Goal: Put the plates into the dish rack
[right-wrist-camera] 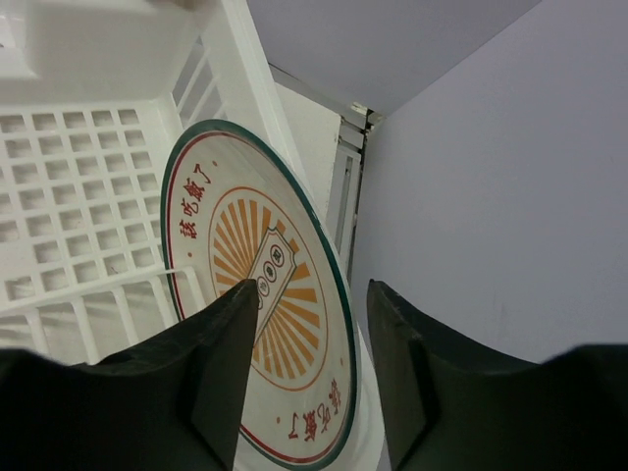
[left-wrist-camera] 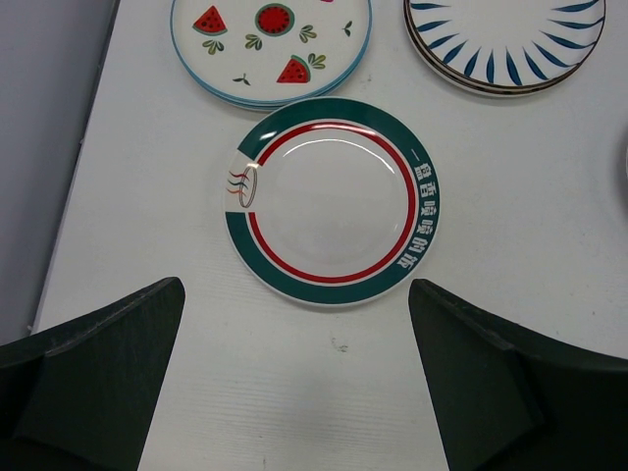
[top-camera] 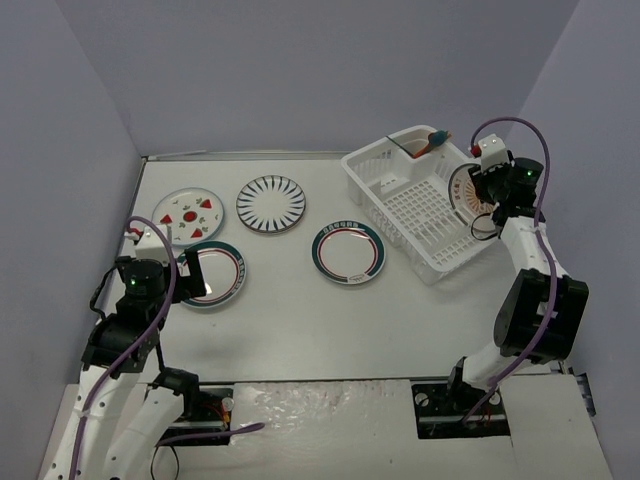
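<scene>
Top external view, itemised.

Plates, five, all round, glazed white ceramic with shallow rims:
- one green-and-red-rimmed plate (left-wrist-camera: 329, 201), flat on the table near the left arm
- a second green-and-red-rimmed plate (top-camera: 348, 251), flat at mid-table, just beside the rack's near corner
- one striped plate (top-camera: 271, 203) with dark radial strokes, flat, farther back
- one fruit plate (top-camera: 188, 215) with red melon slices and a blue edge, flat, back left
- one sunburst plate (right-wrist-camera: 265, 235) with orange rays and a green edge, standing on edge inside the rack against its right end wall

Dish rack (top-camera: 415, 210), one: white moulded plastic, rectangular, with a gridded floor and slotted walls. It sits askew at back right, with a utensil cup (top-camera: 408, 145) in its far corner.

Grippers, two, with matte black wedge fingers:
- left gripper (left-wrist-camera: 294, 289): spread wide, poised above the first rimmed plate and clear of it
- right gripper (right-wrist-camera: 309, 299): parted narrowly, straddling the sunburst plate's rim, with a gap showing at the outer finger

Surface: one smooth white table (top-camera: 300, 320).

Room: plain lavender-grey walls (top-camera: 300, 70) on three sides.
</scene>
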Tool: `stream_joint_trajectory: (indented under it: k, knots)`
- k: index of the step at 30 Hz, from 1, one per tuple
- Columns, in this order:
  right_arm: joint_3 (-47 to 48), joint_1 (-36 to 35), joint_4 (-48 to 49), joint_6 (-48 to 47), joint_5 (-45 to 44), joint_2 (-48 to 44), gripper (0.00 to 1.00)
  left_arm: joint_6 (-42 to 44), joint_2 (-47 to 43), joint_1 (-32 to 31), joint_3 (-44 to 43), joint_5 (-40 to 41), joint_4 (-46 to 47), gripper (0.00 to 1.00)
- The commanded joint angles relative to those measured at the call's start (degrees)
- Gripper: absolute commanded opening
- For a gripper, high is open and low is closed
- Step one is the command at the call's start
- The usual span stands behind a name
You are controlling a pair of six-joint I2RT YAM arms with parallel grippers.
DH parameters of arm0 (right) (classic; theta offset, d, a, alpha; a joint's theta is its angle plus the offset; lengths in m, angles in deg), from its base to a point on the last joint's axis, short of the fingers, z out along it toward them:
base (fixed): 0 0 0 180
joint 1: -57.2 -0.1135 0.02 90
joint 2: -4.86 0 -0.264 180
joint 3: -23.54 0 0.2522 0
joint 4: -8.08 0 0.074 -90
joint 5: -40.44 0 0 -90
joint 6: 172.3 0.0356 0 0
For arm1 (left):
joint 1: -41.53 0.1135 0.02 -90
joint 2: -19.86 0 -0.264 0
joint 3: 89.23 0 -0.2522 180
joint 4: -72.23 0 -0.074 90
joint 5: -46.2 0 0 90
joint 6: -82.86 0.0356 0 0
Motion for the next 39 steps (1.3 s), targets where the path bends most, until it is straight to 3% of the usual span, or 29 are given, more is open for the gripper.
stream_joint_trajectory:
  k: [1, 5, 11, 17, 22, 30, 39]
  knots:
    - [2.81, 0.09, 5.98, 6.14, 1.17, -5.25, 0.51, -1.06, 0.33, -0.24, -1.52, -0.76, 2.64, 0.97]
    - [5.25, -0.77, 3.39, 11.8, 2.47, -9.76, 0.66, -4.51, 2.24, -0.24, -2.58, -1.76, 1.57, 0.97]
    - [2.53, -7.7, 6.14, 29.98, 2.75, -20.89, 0.9, -12.53, 6.9, -0.23, -4.02, -4.27, -0.66, 0.97]
    - [-6.37, -18.42, 10.95, 57.08, 3.83, -28.46, 1.0, -26.33, 9.71, -0.15, -0.85, -2.06, -1.07, 0.97]
    - [-17.57, -26.07, 15.37, 71.89, 6.69, -31.68, 1.0, -31.22, 13.13, 2.51, 2.34, -0.54, 0.21, 0.97]
    - [-30.12, -31.41, 21.85, 77.94, 13.78, -31.3, 1.0, -32.3, 21.32, 11.97, 6.06, -1.74, 5.33, 0.97]
    - [-34.29, -37.15, 21.3, 72.87, 13.38, -32.19, 1.0, -29.78, 36.76, 13.22, 8.3, 1.89, 18.49, 0.97]
